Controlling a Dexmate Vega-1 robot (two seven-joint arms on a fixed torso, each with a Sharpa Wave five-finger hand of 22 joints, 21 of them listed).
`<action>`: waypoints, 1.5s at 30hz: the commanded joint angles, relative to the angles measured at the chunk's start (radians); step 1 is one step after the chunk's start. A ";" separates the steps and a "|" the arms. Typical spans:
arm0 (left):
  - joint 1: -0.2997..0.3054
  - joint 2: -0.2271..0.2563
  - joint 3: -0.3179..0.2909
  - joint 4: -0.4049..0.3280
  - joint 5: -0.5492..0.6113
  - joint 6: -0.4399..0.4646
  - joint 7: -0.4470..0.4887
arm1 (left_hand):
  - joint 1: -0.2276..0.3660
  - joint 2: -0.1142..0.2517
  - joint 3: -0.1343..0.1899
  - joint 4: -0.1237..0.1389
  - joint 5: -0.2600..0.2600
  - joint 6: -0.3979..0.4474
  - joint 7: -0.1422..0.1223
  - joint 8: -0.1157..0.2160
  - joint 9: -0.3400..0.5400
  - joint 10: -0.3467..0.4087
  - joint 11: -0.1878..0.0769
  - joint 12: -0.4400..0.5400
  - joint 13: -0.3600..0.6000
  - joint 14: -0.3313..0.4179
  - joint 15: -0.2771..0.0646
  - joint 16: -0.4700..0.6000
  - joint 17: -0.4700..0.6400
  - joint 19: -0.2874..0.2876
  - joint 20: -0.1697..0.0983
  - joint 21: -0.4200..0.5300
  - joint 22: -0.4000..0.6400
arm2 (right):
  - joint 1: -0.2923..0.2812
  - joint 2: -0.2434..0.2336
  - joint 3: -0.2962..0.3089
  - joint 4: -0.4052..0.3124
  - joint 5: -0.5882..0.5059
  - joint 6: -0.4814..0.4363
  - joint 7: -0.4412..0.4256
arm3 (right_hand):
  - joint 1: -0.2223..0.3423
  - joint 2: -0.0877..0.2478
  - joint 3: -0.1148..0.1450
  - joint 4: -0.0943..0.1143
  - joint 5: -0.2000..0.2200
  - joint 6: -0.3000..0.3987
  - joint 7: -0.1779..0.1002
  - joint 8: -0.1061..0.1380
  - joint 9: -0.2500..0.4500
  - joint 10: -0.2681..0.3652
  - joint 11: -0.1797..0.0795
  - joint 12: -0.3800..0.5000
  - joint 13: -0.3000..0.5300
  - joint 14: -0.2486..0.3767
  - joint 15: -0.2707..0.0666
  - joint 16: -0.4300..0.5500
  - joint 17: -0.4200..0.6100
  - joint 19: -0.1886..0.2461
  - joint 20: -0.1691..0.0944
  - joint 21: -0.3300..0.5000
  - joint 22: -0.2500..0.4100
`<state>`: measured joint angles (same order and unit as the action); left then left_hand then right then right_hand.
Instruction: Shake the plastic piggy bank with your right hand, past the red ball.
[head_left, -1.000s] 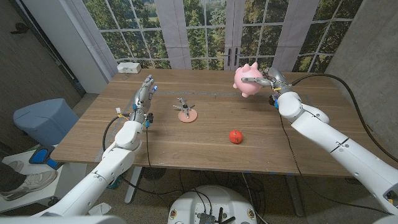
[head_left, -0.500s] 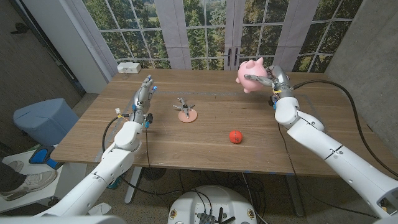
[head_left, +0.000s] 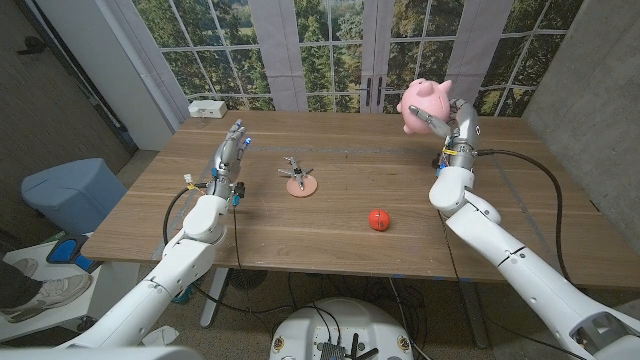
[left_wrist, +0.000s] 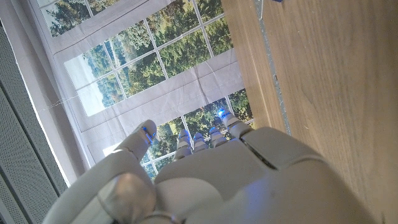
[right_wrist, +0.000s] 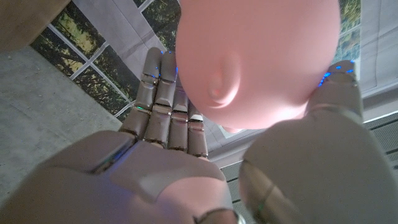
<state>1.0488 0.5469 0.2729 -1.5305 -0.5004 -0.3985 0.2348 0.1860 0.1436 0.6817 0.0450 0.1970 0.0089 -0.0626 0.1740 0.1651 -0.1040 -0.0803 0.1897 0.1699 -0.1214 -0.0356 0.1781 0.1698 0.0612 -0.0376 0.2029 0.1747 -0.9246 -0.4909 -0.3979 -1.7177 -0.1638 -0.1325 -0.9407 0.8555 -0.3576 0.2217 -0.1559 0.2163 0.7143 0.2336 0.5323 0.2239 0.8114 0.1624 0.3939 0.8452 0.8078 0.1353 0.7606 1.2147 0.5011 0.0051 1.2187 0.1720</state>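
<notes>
Piggy bank (head_left: 425, 99) between right-hand fingers (right_wrist: 166, 121)

The head camera looked down from above the near edge of the long brown wooden table (head_left: 330, 215), facing the tall paned windows (head_left: 330, 50) beyond it, far enough back to take in both white arms. The left wrist camera sat close behind the left hand (left_wrist: 205, 180), turned, sharing the table and windows. The right wrist camera sat close under the smooth pink plastic piggy bank (right_wrist: 258, 59), also seen from the head.
</notes>
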 joint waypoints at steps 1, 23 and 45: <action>0.002 -0.008 -0.003 0.003 0.009 -0.010 0.011 | -0.004 0.047 0.001 -0.007 0.002 -0.005 -0.008 0.003 0.006 -0.007 -0.002 -0.001 0.005 0.000 -0.060 0.002 0.002 0.009 -0.054 -0.002 0.003 | -0.001 0.106 0.033 0.082 -0.015 0.098 -0.149 | 0.395 0.388 0.198 0.009 0.007 0.327 -0.317 0.001 0.028 0.297 -0.289 -0.001 0.006 0.239 -0.362 0.002 0.005 -0.060 -0.139 0.008 0.004; 0.004 -0.010 -0.002 0.000 0.011 -0.008 0.013 | -0.004 0.047 0.000 -0.007 0.002 -0.007 -0.008 0.004 0.006 -0.006 -0.002 0.000 0.005 -0.001 -0.062 0.002 0.002 0.010 -0.055 -0.001 0.003 | -0.014 -0.060 0.008 -0.039 0.001 -0.028 0.162 | 0.393 0.389 0.197 0.010 0.004 0.327 -0.325 -0.002 0.033 0.291 -0.300 -0.006 0.015 0.236 -0.362 -0.004 0.005 -0.069 -0.148 0.006 0.004; 0.018 -0.006 -0.007 -0.010 0.008 -0.008 0.015 | -0.003 0.046 0.000 -0.009 0.002 -0.006 -0.008 0.005 0.006 -0.007 -0.002 0.000 0.005 0.001 -0.061 0.003 0.002 0.010 -0.053 -0.001 0.003 | 0.090 -0.241 -0.100 -0.215 0.028 -0.359 0.570 | 0.390 0.387 0.194 0.011 0.003 0.334 -0.331 -0.009 0.026 0.294 -0.303 -0.015 0.013 0.232 -0.362 -0.011 0.004 -0.071 -0.153 0.006 0.004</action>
<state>1.0592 0.5391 0.2694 -1.5357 -0.4900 -0.4066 0.2494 0.1861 0.1436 0.6774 0.0408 0.1970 0.0053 -0.0662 0.1740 0.1652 -0.1040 -0.0803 0.1897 0.1699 -0.1214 -0.0356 0.1781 0.1697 0.0611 -0.0376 0.2029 0.1747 -0.8801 -0.6698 -0.4497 -1.8732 -0.1404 -0.3681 -0.5095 0.8555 -0.3576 0.2217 -0.1559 0.2159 0.7142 0.2334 0.5185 0.2242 0.8057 0.1565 0.3783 0.8564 0.8078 0.1352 0.7461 1.2151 0.4813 0.0001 1.2189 0.1717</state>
